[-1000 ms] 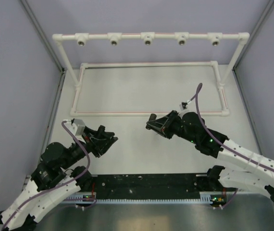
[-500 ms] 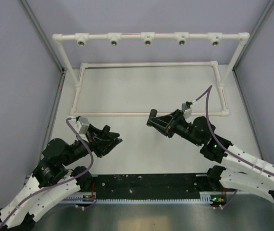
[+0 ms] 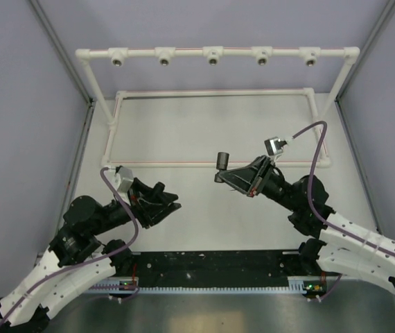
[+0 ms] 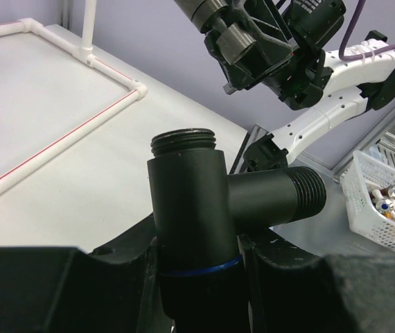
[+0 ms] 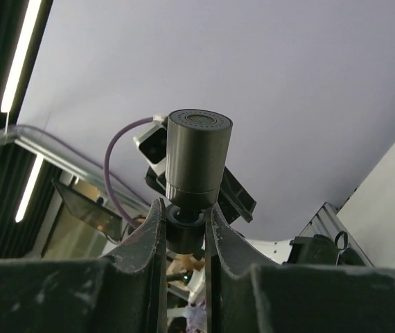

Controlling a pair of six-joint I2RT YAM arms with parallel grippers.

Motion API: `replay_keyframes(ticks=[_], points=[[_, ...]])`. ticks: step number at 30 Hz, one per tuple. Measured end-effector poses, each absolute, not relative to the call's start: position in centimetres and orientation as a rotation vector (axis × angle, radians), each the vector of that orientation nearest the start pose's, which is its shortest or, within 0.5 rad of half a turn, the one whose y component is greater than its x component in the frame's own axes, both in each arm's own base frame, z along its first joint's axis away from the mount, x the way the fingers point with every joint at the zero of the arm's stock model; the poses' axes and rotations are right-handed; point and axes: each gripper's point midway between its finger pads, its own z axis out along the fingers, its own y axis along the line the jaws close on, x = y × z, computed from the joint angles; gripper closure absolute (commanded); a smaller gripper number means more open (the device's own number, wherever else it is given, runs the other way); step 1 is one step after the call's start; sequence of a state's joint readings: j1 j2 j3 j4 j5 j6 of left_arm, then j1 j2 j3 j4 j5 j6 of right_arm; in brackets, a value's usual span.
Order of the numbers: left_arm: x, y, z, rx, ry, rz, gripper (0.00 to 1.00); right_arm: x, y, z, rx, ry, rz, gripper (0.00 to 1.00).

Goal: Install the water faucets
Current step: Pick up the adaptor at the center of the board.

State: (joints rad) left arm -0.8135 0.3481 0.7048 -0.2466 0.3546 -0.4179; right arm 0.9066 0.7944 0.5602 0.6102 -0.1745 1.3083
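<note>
Water faucets are what both our arms carry. The T-shaped black plastic faucet (image 4: 190, 201) stands clamped by its stem in our left pincer (image 4: 199, 260), above the near-left part of the pale worktop (image 3: 204, 132). The stubby dark cylindrical faucet (image 5: 197, 156) is gripped at its narrow neck by our right pincer (image 5: 183, 225), above about the middle of the worktop. Neither pincer has loosened; both are closed on their pieces.

What has changed over the last second is mostly the right arm. Its wrist has swung up and turned. The cylindrical faucet now stands clear above the fingertips and shows from overhead as a separate dark stub. A moment ago it already showed as a stub at the fingertips. Our left arm has crept a little toward the middle of the worktop, its hold unchanged.

We judge this to be a re-aiming rather than an approach. Both faucets are still well apart from the white pipe frame (image 3: 183, 52) along the far edge and its five metal-ringed sockets (image 3: 213, 60). No faucet is installed yet. With the cylinder's free end turned up, the next reach toward the rail looks better prepared, though we cannot tell which socket it is meant for.
</note>
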Motion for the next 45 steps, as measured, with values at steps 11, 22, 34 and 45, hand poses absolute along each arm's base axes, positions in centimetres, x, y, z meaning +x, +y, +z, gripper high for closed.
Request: replay_keyframes(ticks=[11,22,34,45], points=[[9.4,-22.0,34.2,0.625,1.449,-1.287,1.00,13.3,29.8,38.0,-0.278,1.299,1.724,1.00],[10.0,-23.8,33.2,0.733,1.451,-1.279,1.00,16.0,30.7,41.2,-0.099,1.269,1.622,1.00],[11.8,-20.8,34.9,0.571,1.387,-1.117,1.00,21.6,32.8,32.6,-0.187,1.863,0.961,1.00],[11.2,-18.4,35.7,0.486,1.351,-1.087,1.00,18.8,28.3,5.1,-0.688,2.586,0.180,1.00]])
